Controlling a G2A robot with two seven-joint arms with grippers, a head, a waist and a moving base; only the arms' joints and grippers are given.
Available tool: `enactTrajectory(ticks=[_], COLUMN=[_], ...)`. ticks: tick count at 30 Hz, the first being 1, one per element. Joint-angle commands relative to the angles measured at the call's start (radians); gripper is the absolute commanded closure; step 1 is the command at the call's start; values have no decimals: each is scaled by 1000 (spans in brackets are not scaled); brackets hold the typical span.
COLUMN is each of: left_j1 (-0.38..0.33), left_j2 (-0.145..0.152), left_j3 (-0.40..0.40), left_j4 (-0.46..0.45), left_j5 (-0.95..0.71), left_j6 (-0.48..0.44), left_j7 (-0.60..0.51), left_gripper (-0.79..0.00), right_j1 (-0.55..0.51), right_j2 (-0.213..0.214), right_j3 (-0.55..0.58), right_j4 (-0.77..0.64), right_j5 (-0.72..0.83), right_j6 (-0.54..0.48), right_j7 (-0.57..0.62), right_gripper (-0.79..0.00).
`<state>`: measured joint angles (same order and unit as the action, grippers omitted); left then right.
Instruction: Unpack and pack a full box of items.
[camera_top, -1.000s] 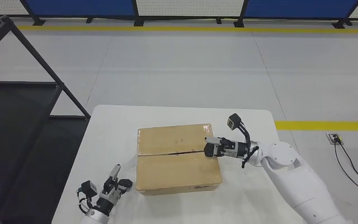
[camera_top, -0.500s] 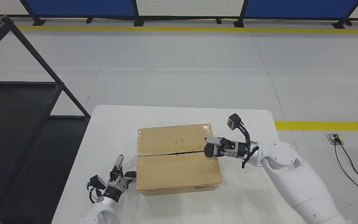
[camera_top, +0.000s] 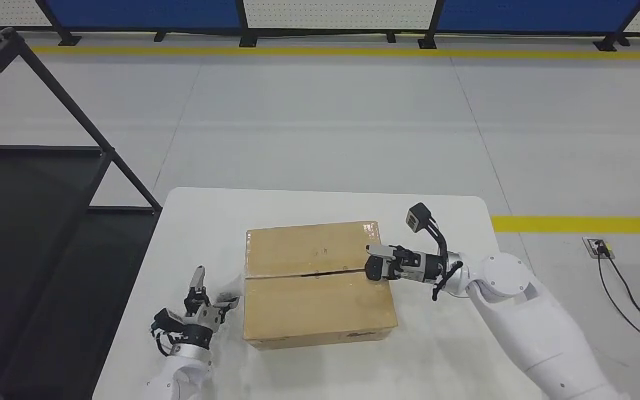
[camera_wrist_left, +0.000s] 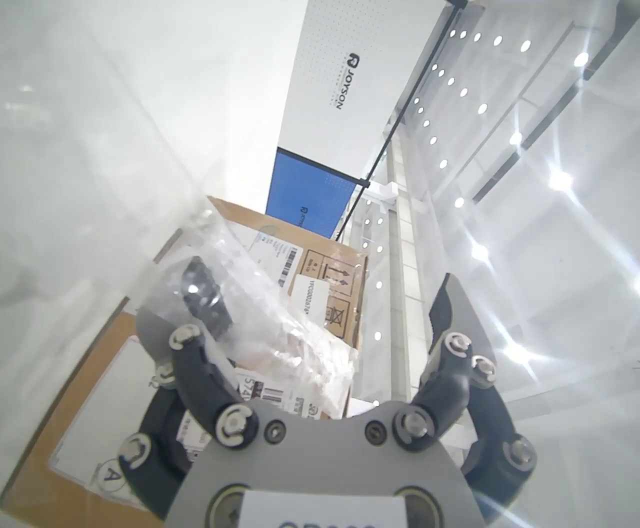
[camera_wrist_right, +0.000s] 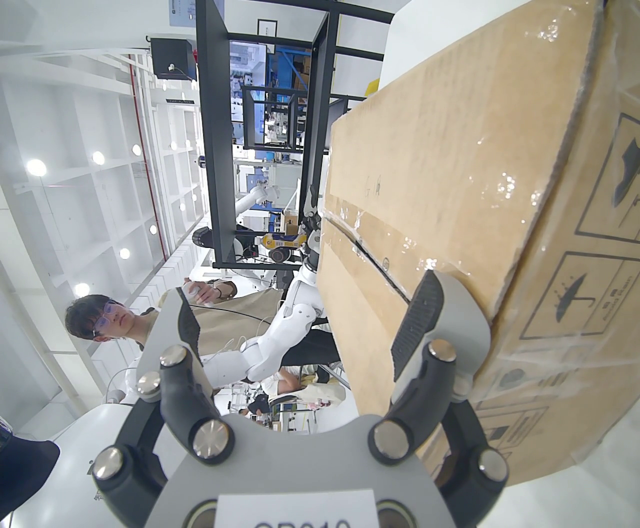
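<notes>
White worktop (camera_top: 200, 220); at the box's (camera_top: 315, 285) near left corner, left gripper (camera_top: 210, 292) spread wide with nothing held, crinkled clear plastic (camera_wrist_left: 280, 310) on the box's side just beside one finger. Mid-worktop: brown cardboard box, flaps closed, taped along the middle seam. At that seam's right end, right gripper (camera_top: 372, 262) wide open, gripping nothing, one finger (camera_wrist_right: 425, 310) at the box's top edge, the other off it.

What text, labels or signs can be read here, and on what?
Cardboard box, end face: umbrella pictogram and glass pictogram, captions too small to read.
Box top: handwritten marks, too blurred to read.
Box side, left wrist view: arrows pictogram; barcode labels, print too small or under plastic film.
White wall panel: logo lettering.
</notes>
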<state>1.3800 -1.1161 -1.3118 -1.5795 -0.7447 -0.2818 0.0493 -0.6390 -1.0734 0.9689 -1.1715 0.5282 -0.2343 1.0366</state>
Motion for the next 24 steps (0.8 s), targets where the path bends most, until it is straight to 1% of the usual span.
enactTrajectory(ticks=[1,6,8,10,14,19,24], left_j1=[-4,-9,-14,-25,-49,-83,-88], left_j2=[-3,-9,-14,-19,-28,-43,-55], left_j3=[-2,7,10,19,35,42,28], left_j4=[5,20,32,38,58,83,85], left_j5=[2,32,14,-29,-19,-56,-59], left_j6=[10,27,31,62,76,54,-15], left_j7=[-13,-49,-42,-53,-61,-32,11], left_gripper=[-785,-785,-785,-785,-785,-785,-785], right_j1=[0,0,0,0,0,0,0], right_j2=[0,0,0,0,0,0,0], right_j3=[0,0,0,0,0,0,0], right_j4=[0,0,0,0,0,0,0], right_j5=[0,0,0,0,0,0,0], right_j6=[0,0,0,0,0,0,0], right_j7=[0,0,0,0,0,0,0], right_gripper=[-785,-785,-785,-785,-785,-785,-785])
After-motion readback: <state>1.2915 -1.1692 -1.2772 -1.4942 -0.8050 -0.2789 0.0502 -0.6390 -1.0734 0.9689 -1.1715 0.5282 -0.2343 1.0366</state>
